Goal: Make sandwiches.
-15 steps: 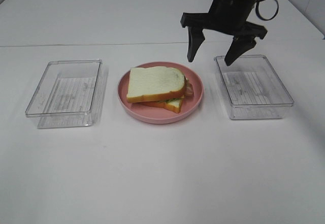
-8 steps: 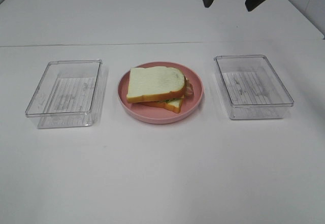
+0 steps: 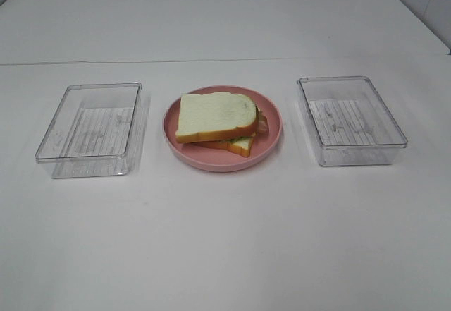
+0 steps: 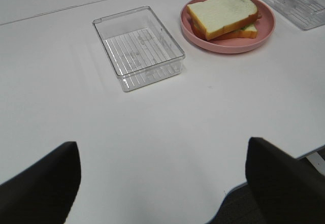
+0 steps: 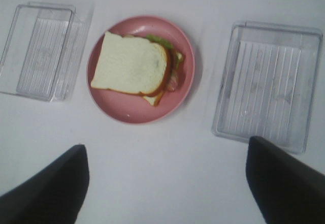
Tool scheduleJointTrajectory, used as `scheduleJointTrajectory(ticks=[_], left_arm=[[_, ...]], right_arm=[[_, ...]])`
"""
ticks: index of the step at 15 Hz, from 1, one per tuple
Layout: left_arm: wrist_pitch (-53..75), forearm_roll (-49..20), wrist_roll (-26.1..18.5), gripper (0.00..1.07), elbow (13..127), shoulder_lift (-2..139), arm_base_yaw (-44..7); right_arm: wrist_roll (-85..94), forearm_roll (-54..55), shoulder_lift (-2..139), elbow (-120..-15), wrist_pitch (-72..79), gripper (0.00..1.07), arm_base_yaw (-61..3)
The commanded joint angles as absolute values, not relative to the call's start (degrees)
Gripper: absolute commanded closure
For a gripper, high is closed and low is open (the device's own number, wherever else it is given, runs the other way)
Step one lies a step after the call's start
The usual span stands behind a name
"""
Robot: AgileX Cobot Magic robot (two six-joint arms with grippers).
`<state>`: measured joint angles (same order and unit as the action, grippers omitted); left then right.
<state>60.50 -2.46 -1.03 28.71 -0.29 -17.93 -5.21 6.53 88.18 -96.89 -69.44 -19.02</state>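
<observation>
A: What does the table (image 3: 225,254) carry?
B: One sandwich (image 3: 217,123) on one pink plate (image 3: 273,124) at centre, one clear tray (image 3: 90,129) at nine o'clock, another tray (image 3: 351,119) at three o'clock. No writing is readable.
A: The end effectors?
B: The left end effector (image 4: 162,183) and right end effector (image 5: 165,183) both gape wide, holding nothing.
</observation>
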Motion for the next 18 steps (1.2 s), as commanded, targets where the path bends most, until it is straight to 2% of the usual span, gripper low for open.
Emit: scheduleJointTrajectory(ticks=[1, 2, 3, 4, 5, 10, 16, 18], left_arm=[[59.99, -2.64, -1.26, 0.23, 28.59, -1.6, -17.88], [59.99, -2.64, -1.26, 0.23, 28.59, -1.6, -17.88], [59.99, -2.64, -1.26, 0.23, 28.59, -1.6, -17.88], [59.99, -2.64, -1.26, 0.23, 28.59, -1.6, -17.88], [59.99, -2.64, -1.26, 0.23, 28.59, -1.6, -17.88], [59.99, -2.81, -1.26, 0.23, 28.59, -1.6, -17.88], [59.99, -2.81, -1.26, 0.23, 28.59, -1.6, -17.88], [59.99, -2.81, -1.26, 0.23, 28.59, -1.55, -17.88]], right_arm=[[-4.64, 5.67, 80.21, -86.86, -73.57, 0.29, -19.02], [-4.64, 5.44, 78.21, -84.17, -73.57, 0.29, -19.02], [-4.7, 4.3, 70.36, -73.97, -73.57, 0.29, -19.02], [-4.7, 4.01, 68.18, -71.33, -73.57, 0.29, -19.02], [-4.7, 3.44, 61.88, -64.06, -73.57, 0.29, -19.02], [-3.32, 2.35, 39.82, -44.12, -73.22, 0.29, -19.02], [-0.86, 1.43, 17.65, -30.48, -66.0, 0.29, -19.02], [1.66, 3.27, 12.26, -30.25, -63.37, 0.29, -19.02]])
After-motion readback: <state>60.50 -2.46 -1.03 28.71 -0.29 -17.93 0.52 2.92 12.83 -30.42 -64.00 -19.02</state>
